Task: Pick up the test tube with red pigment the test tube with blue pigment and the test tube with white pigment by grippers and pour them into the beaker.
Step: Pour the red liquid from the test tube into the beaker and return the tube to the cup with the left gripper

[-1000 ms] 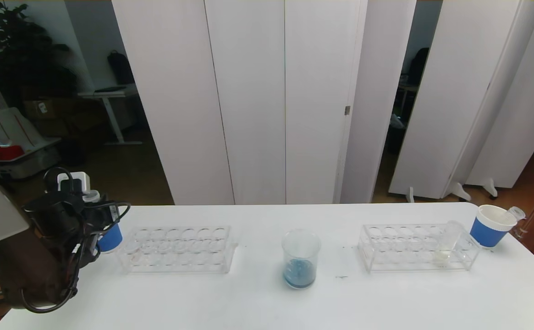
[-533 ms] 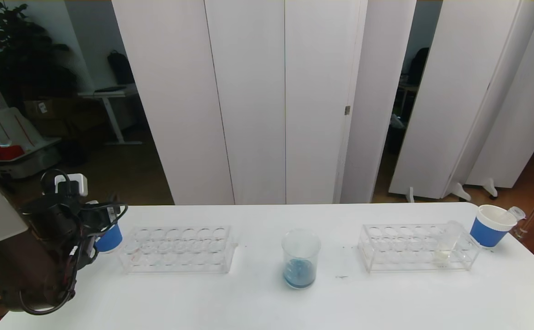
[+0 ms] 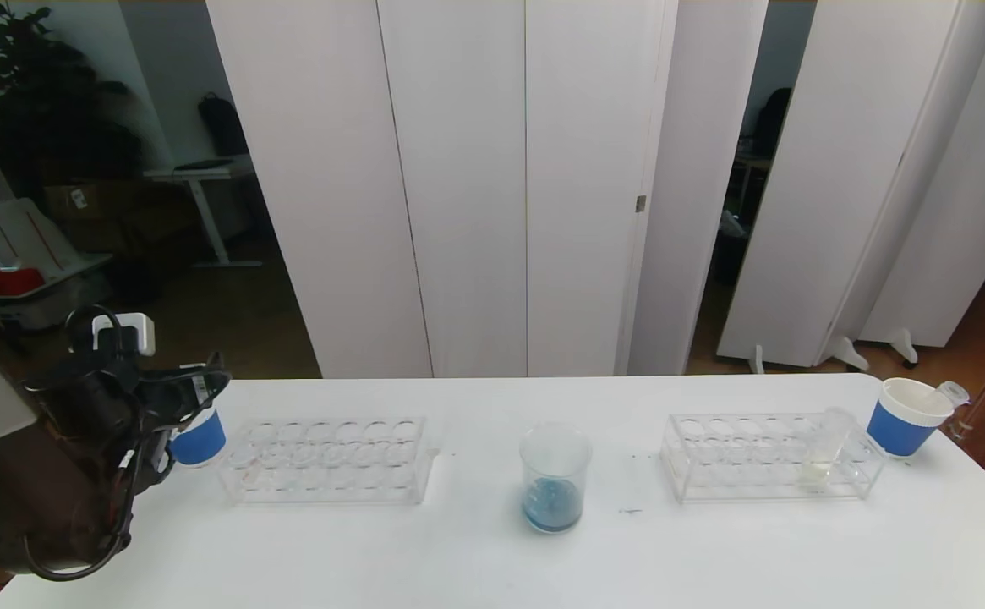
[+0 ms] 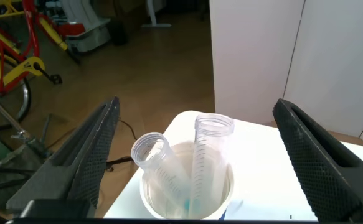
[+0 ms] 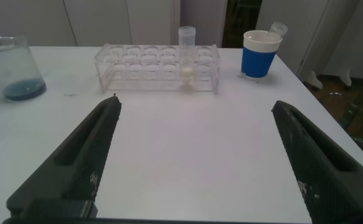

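My left gripper (image 3: 194, 389) hovers open over a blue paper cup (image 3: 199, 440) at the table's far left. In the left wrist view its jaws (image 4: 197, 106) stand wide apart around that cup (image 4: 187, 202), touching nothing. Two clear tubes lean inside it; the more tilted one (image 4: 205, 158) has a blue trace at its bottom, the other (image 4: 159, 168) looks empty. The beaker (image 3: 554, 476) stands mid-table with blue liquid in it. The test tube with white pigment (image 3: 825, 447) stands in the right rack (image 3: 767, 461). No red pigment shows. My right gripper (image 5: 195, 106) is open above bare table.
An empty clear rack (image 3: 327, 461) lies between the left cup and the beaker. A second blue cup (image 3: 906, 416) with a tube in it stands at the far right, close to the table's edge. White panels stand behind the table.
My left gripper has opened and let a tube go into the left cup, then drawn back a little to the left. Nothing else has moved.
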You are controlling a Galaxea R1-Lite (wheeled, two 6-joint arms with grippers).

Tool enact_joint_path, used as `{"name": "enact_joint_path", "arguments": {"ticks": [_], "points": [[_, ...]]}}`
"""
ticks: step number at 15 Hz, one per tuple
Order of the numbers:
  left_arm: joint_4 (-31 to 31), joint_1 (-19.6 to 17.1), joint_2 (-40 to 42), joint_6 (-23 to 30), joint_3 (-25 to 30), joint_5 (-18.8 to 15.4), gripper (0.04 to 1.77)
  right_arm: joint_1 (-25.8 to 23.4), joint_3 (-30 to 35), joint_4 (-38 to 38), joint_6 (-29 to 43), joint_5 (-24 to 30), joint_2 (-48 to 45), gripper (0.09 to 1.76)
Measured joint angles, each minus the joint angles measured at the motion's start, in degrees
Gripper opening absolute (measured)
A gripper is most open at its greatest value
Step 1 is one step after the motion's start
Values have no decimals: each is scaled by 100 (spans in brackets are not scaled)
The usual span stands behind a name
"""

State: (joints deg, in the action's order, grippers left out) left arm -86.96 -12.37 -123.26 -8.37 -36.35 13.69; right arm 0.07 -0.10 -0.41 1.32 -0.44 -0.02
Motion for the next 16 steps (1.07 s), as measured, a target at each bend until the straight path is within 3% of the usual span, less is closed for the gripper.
{"name": "enact_joint_path", "arguments": {"ticks": [3,6,11,16], "points": [[206,52,422,-35,85,-82,175,0,0,0,-2,0,0,174],[837,77,1108,-215,256,-300,175,0,0,0,0,0,0,174],[2204,196,2739,-254,706,-779,175,0,0,0,-2,0,0,174],[4101,574,4752,-265,870,-863,175,0,0,0,0,0,0,174]]}}
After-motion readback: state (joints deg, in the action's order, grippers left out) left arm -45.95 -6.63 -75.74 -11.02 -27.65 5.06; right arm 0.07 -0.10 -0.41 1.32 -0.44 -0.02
